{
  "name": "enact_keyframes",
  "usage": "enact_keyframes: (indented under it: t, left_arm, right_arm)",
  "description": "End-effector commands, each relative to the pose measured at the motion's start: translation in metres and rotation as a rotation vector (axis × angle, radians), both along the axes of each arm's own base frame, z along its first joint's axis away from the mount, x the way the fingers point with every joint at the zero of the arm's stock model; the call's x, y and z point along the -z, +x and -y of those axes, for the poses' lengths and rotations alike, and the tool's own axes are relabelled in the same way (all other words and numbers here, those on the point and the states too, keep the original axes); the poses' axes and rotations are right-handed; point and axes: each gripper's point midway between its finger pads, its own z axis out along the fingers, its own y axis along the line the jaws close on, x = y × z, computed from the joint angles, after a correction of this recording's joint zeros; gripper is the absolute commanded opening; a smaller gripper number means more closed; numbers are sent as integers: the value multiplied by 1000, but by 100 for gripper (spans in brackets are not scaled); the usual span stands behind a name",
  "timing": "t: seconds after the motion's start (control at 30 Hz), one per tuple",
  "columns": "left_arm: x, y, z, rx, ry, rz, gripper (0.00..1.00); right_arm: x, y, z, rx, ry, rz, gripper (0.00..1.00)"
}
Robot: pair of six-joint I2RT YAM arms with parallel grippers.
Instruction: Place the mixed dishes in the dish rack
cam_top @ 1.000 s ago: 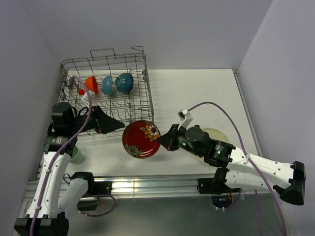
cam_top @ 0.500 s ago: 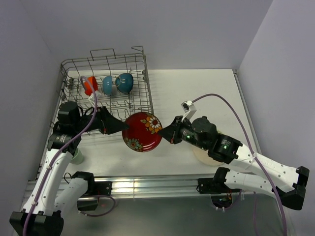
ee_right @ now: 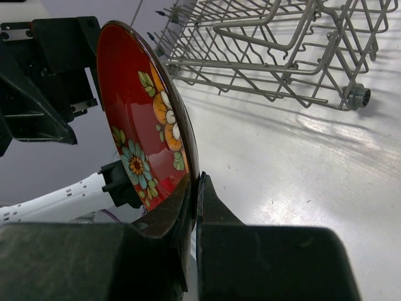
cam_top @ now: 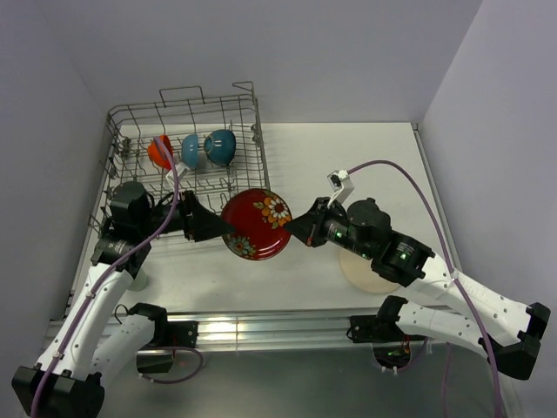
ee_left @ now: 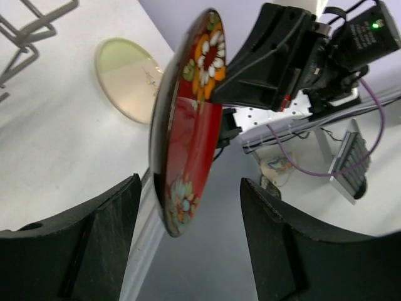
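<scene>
Both hands flank the red floral-patterned bowl (cam_top: 257, 225): right hand (cam_top: 296, 232) pinches its rim, left hand (cam_top: 215, 228) spread astride it.

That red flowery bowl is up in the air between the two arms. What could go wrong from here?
1. The right gripper holds the red floral bowl roughly flat, with only a thin pinch on its rim. A slip would probably drop it onto the table.
2. The left gripper has open jaws either side of the bowl's opposite edge, not yet clamped. Closing off-centre might twist the bowl loose.
</scene>
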Motion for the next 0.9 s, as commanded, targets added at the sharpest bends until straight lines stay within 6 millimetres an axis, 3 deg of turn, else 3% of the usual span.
enact_keyframes:
  t: [0.0,0.1,0.2,0.23,0.4,0.43,0.5,0.53,0.6,0.63,0.7,0.73,0.77,0.8,0.87]
  left_arm:
    - [-23,-12,6,75,-71,76,70]
    - [-27,-14,10,97,-89,97,63]
    - [-28,-14,13,100,-100,86,25]
    - [-30,-11,13,85,-104,83,1]
    - [-33,6,14,4,-87,79,0]
    - [-34,14,12,-48,-67,65,0]
    - [-36,28,7,-122,-22,88,0]
    - [-37,44,0,-223,35,53,0]
    - [-38,62,-13,-336,125,71,0]
    - [-55,70,-20,-394,148,98,0]
    - [-54,86,-42,-550,235,94,0]
    - [-71,90,-50,-605,239,127,0]
    - [-72,96,-64,-688,276,126,0]
    - [-86,98,-72,-739,278,155,0]
    - [-92,105,-89,-837,320,157,0]
  right_arm:
    - [-69,-1,-4,-30,175,108,0]
    - [-71,-1,-3,-36,182,107,0]
    - [-74,-2,-1,-41,194,109,0]
    - [-75,-2,-1,-43,195,109,0]
    - [-80,-2,2,-41,205,120,1]
    - [-81,-1,4,-35,202,124,19]
    - [-75,7,12,20,163,114,44]
    - [-77,11,18,57,153,113,73]
    - [-65,24,40,188,88,86,96]
    - [-65,27,47,228,75,88,100]
    - [-61,31,70,327,39,95,100]
    - [-60,31,77,352,32,102,100]
    - [-61,29,86,372,32,113,100]
    - [-59,28,91,387,26,119,100]
    - [-58,28,103,430,16,133,100]
